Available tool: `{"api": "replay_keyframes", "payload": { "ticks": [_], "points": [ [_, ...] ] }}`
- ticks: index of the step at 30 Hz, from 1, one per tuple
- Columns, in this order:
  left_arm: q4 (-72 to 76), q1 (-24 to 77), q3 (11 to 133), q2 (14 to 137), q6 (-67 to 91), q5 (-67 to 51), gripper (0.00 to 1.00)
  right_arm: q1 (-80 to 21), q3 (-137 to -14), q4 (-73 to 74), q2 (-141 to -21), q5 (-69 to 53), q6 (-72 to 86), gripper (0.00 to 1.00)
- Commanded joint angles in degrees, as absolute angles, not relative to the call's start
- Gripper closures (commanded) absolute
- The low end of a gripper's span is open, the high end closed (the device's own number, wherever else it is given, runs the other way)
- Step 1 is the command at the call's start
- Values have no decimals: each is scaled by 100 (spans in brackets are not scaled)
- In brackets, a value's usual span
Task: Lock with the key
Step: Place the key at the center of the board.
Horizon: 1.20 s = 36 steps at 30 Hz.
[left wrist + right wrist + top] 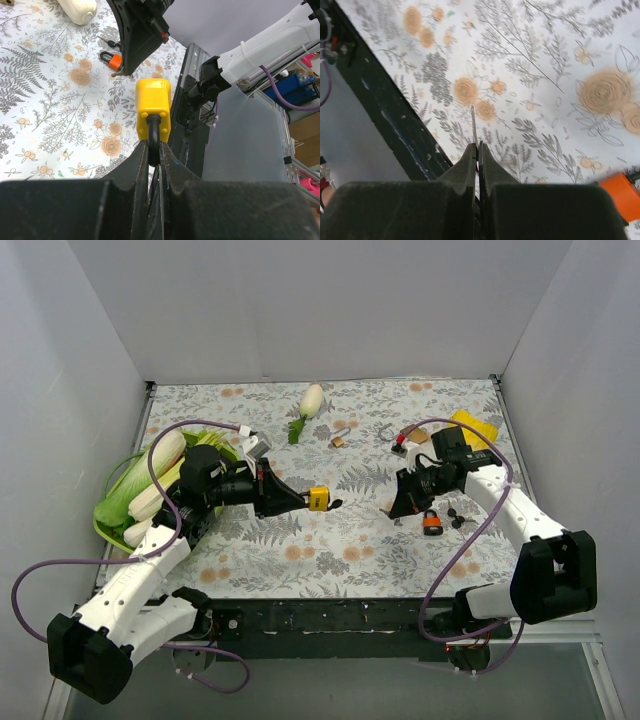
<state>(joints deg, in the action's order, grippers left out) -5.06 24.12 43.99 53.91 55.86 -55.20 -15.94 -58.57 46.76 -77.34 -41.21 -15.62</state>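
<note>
My left gripper (300, 500) is shut on the black shackle of a yellow padlock (318, 499) and holds it above the table's middle; in the left wrist view the padlock (153, 107) sticks out past the fingertips. My right gripper (393, 510) is shut on a thin metal key (473, 124), whose blade points out from the fingertips toward the yellow padlock, a short gap away. An orange padlock (432, 523) lies on the mat beside the right gripper, with small black keys (459, 517) next to it.
A green basket of vegetables (135, 490) stands at the left. A white radish (310, 403), a yellow object and small locks and keys (340, 437) lie at the back. The table's black front edge (395, 125) is close to the right gripper.
</note>
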Motion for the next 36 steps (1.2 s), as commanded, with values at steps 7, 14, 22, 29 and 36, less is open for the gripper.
{"api": "replay_keyframes", "payload": {
  "ticks": [7, 14, 22, 29, 36],
  "points": [
    [-360, 2382, 4412, 5282, 5651, -5326, 100, -1547, -4720, 2435, -7892, -2497, -62, 99],
    [-369, 2382, 4412, 5414, 5634, -5423, 100, -1451, -4368, 1996, -8051, -2039, 123, 99],
    [-457, 2391, 4456, 5467, 5590, -5440, 100, -1266, -4342, 1767, -8490, -2346, 465, 99],
    [-580, 2382, 4482, 5554, 5511, -5493, 100, -1266, -4192, 1679, -8596, -2470, 589, 84],
    [-747, 2382, 4605, 5713, 5581, -5818, 100, -1266, -4411, 1995, -8271, -2680, 493, 55]
  ]
}}
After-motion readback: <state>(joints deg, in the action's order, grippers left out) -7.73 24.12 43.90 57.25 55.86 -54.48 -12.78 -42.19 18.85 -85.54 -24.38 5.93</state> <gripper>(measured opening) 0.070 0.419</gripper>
